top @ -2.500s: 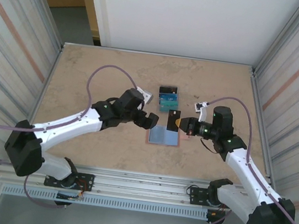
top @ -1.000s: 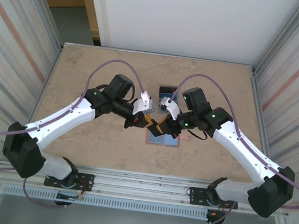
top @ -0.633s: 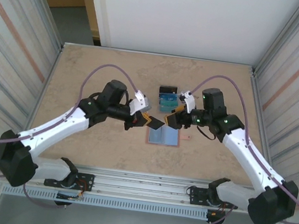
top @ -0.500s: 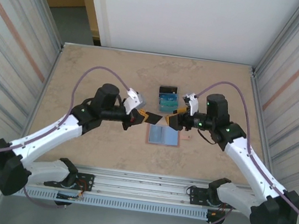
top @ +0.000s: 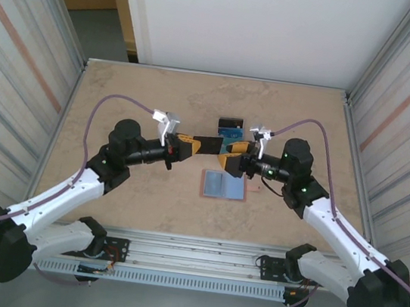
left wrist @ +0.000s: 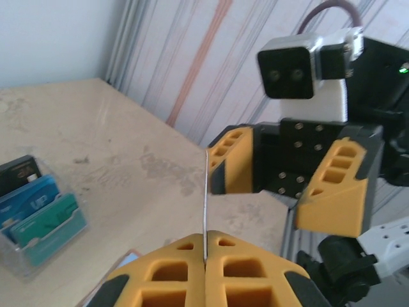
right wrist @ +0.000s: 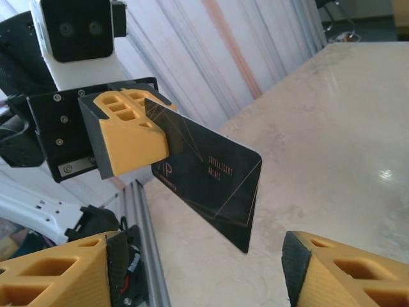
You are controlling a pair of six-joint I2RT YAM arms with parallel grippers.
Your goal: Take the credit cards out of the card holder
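Above the middle of the table (top: pixel 122 88), a black credit card (top: pixel 206 144) is held clear of the surface, clamped by one end between the closed fingers of the left gripper (top: pixel 189 145). The right gripper (top: pixel 228 161) is placed just at the card's free end, its jaws spread wide and nothing grasped. The card holder (top: pixel 223 185) is laid open and flat on the table below both grippers. Beyond them, blue and teal cards (left wrist: pixel 38 214) are stood in a clear rack (left wrist: pixel 48 256), with a black one at the back.
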